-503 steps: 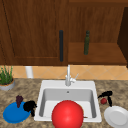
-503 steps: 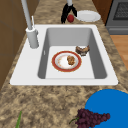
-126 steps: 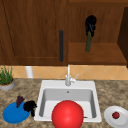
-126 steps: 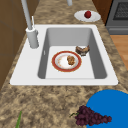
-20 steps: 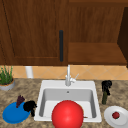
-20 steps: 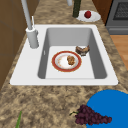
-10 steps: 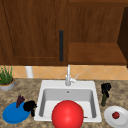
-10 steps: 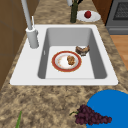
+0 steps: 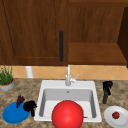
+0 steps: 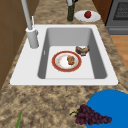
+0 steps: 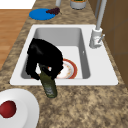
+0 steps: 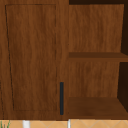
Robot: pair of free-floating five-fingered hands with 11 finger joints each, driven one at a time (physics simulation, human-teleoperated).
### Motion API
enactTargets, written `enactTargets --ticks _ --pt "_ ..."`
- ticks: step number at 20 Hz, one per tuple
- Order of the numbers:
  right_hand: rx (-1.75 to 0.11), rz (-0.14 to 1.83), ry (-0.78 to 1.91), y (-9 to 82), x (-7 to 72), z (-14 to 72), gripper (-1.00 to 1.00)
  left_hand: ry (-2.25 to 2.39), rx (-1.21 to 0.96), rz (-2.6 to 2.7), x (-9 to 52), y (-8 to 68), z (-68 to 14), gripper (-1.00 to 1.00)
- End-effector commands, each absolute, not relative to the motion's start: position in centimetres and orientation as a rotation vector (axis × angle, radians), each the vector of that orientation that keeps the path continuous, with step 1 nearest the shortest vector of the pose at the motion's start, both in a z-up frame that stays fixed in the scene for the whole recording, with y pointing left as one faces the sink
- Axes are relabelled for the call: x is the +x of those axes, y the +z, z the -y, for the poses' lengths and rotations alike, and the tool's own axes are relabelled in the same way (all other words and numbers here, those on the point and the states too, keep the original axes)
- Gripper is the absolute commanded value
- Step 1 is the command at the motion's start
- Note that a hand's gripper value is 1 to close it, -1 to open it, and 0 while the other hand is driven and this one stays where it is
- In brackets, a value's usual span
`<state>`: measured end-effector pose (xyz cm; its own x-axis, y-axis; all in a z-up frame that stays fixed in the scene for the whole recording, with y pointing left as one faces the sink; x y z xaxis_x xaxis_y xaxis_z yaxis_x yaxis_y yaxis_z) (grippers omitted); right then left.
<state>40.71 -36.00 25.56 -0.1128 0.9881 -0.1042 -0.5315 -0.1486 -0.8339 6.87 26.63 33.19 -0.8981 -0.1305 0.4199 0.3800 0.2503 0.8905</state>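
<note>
front view: the right hand (image 9: pixel 107 85) sits curled over the top of a dark green bottle (image 9: pixel 105 97) that stands upright on the bench (image 9: pixel 117 87) just right of the sink (image 9: pixel 42 100), with a white plate (image 9: pixel 110 116) carrying a red fruit (image 9: pixel 115 115) near it. the left hand (image 9: pixel 30 106) hangs at the edge of the blue plate (image 9: pixel 11 116), by the grapes (image 9: pixel 19 100); its fingers look loosely curled, though i cannot tell for certain.

left side view: the bottle (image 10: pixel 70 12) stands just beside the white plate (image 10: pixel 95 17). in the basin lie a red-rimmed plate (image 10: pixel 56 67) with food and a small brown piece (image 10: pixel 82 49).

right side view: the right hand (image 11: pixel 43 60) is clamped on the neck and shoulder of the bottle (image 11: pixel 49 86), fingers wrapped down round it; the base rests on the bench at the sink's rim, the bottle tilted slightly.

handling, as a judgement: the bottle looks like glass, so stiff, smooth, rather slippery and breakable, and tall and narrow enough to tip easily. a hold on the neck lets it swing; a firmer grip lower, round the body, would steady it.

upper view: a wooden cabinet (image 12: pixel 32 57) with a dark handle and open shelves beside it.
</note>
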Motion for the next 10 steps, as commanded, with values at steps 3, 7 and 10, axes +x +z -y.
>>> enactTargets --ticks 3,7,10 --pt "-0.882 0.767 1.586 24.8 40.8 35.9 1.0 -1.687 -0.228 2.119 6.9 33.2 -26.6 0.0" --pt "-0.91 0.744 1.587 22.0 41.6 35.9 1.0 -1.687 -0.228 2.119 6.9 33.2 -26.6 0.0" --pt "-0.878 0.72 1.598 22.0 43.4 36.0 1.0 -1.687 -0.228 2.119 6.9 33.2 -26.6 0.0"
